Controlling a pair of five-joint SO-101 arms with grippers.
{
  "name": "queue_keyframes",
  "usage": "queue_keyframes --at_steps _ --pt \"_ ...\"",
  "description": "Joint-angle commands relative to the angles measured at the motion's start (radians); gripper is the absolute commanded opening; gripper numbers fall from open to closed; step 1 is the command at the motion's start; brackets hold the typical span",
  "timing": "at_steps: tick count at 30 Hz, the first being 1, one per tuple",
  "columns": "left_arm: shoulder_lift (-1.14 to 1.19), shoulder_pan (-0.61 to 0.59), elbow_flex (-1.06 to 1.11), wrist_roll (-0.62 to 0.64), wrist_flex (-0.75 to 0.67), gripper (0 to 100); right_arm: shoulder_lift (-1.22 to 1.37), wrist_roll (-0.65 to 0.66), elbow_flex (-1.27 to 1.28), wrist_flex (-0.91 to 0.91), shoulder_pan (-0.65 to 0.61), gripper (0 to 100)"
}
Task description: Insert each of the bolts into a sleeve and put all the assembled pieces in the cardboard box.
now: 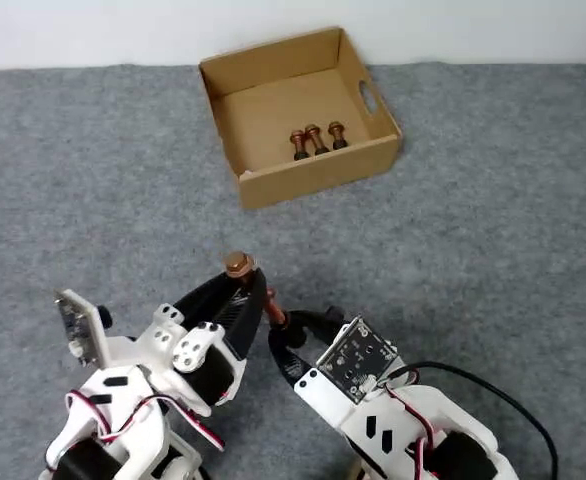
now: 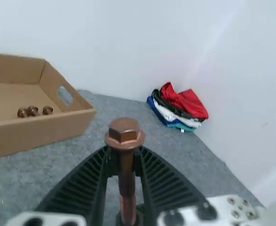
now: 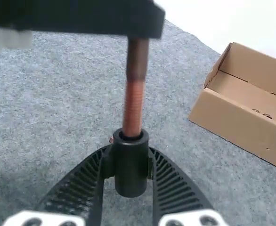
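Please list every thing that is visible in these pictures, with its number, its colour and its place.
cardboard box: one, brown, on the carpet beyond the arms.
assembled pieces: three, copper heads on dark sleeves, side by side inside the box, near its front wall.
bolts: two, copper, one in the left gripper, threaded end at the sleeve's mouth, and one on the carpet, mostly hidden behind the grippers.
sleeve: one, black, in the right gripper.
carpet: one, grey, under everything.
pile of clothes: one, red, white, blue and black, on the carpet against the wall.
left gripper: one, black fingers, shut on the bolt.
right gripper: one, black fingers, shut on the sleeve.
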Motion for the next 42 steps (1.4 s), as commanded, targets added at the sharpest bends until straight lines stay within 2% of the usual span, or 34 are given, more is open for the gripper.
queue_keyframes --at_steps 1,7,19,22,27,42 --pt "-0.006 0.0 0.005 0.006 -0.038 0 -0.007 0.011 -0.031 -0.027 -0.01 0.9" --pt "-0.005 0.092 0.021 0.0 0.038 0 -0.007 0.012 -0.032 -0.027 -0.007 0.9" --pt "-0.005 0.112 0.061 -0.272 0.331 0 -0.008 0.012 -0.031 -0.027 -0.005 0.9" --pt "-0.003 0.109 0.068 -0.338 0.33 4 -0.008 0.012 -0.031 -0.027 -0.005 0.9" --pt "-0.003 0.109 0.067 -0.347 0.374 19 -0.008 0.012 -0.029 -0.027 -0.005 0.9" --pt "-0.003 0.114 -0.081 -0.381 0.41 20 -0.005 0.012 -0.023 -0.027 -0.004 0.9"
